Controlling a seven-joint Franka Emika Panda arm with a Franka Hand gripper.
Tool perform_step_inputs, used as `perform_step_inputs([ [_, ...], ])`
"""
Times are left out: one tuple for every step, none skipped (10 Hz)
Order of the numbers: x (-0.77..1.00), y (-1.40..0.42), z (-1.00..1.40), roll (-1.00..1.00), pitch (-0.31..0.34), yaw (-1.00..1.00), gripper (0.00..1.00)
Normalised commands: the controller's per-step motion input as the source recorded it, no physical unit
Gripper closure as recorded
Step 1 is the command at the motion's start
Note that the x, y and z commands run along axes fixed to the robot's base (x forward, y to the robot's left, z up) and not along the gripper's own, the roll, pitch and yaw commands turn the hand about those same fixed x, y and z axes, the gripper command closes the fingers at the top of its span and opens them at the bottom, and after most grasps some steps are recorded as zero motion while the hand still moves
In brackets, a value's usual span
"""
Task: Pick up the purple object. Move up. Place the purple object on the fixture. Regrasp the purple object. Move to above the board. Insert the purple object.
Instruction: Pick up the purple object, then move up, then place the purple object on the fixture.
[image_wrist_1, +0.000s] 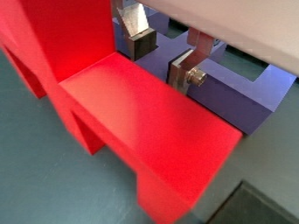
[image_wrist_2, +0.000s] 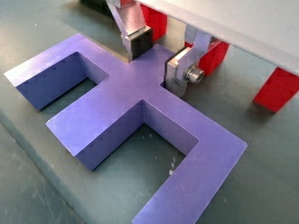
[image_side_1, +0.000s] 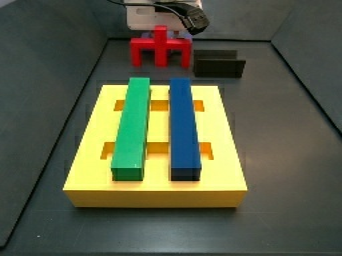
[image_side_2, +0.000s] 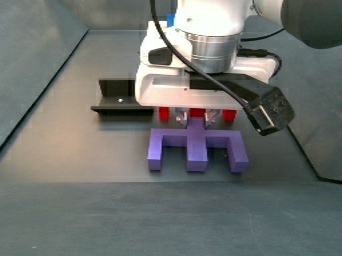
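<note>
The purple object (image_wrist_2: 128, 114) is a flat comb-shaped piece with three prongs, lying on the grey floor (image_side_2: 80, 200). It also shows in a wrist view (image_wrist_1: 239, 87) and in a side view (image_side_2: 197, 148). My gripper (image_wrist_2: 158, 59) is lowered onto the back edge of the purple object's spine. Its silver fingers (image_wrist_2: 177, 74) press on either side of a narrow part, so it is shut on the purple object. The gripper also shows in a wrist view (image_wrist_1: 163, 57) and in both side views (image_side_2: 189, 115) (image_side_1: 167, 20). The fixture (image_side_2: 120, 98) stands to one side.
A red comb-shaped piece (image_wrist_1: 128, 114) stands right behind the purple object, close to the fingers (image_side_1: 163, 47). The yellow board (image_side_1: 94, 150) carries a green bar (image_side_1: 130, 125) and a blue bar (image_side_1: 183, 125). The fixture (image_side_1: 221, 66) sits beside the red piece.
</note>
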Motion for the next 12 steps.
perform_step_inputs([
  [0.0, 0.0, 0.0, 0.0, 0.0, 0.0, 1.0],
  [0.0, 0.0, 0.0, 0.0, 0.0, 0.0, 1.0],
  [0.0, 0.0, 0.83, 0.0, 0.0, 0.0, 1.0],
  [-0.02, -0.06, 0.81, -0.01, 0.02, -0.03, 1.0],
  [-0.06, -0.06, 0.6, -0.01, 0.035, -0.04, 1.0],
  [-0.03, -0.03, 0.3, 0.01, 0.006, -0.03, 1.0],
  [0.05, 0.0, 0.0, 0.0, 0.0, 0.0, 1.0],
  [0.17, -0.04, 0.24, -0.27, 0.0, -0.05, 1.0],
  [0.59, 0.0, 0.57, -0.54, 0.197, -0.11, 1.0],
  [0.83, 0.02, 0.61, -0.64, 0.309, -0.13, 1.0],
  [0.88, 0.0, 0.63, -0.6, 0.326, -0.15, 1.0],
  [0.89, 0.0, 0.63, -0.57, 0.343, -0.16, 1.0],
])
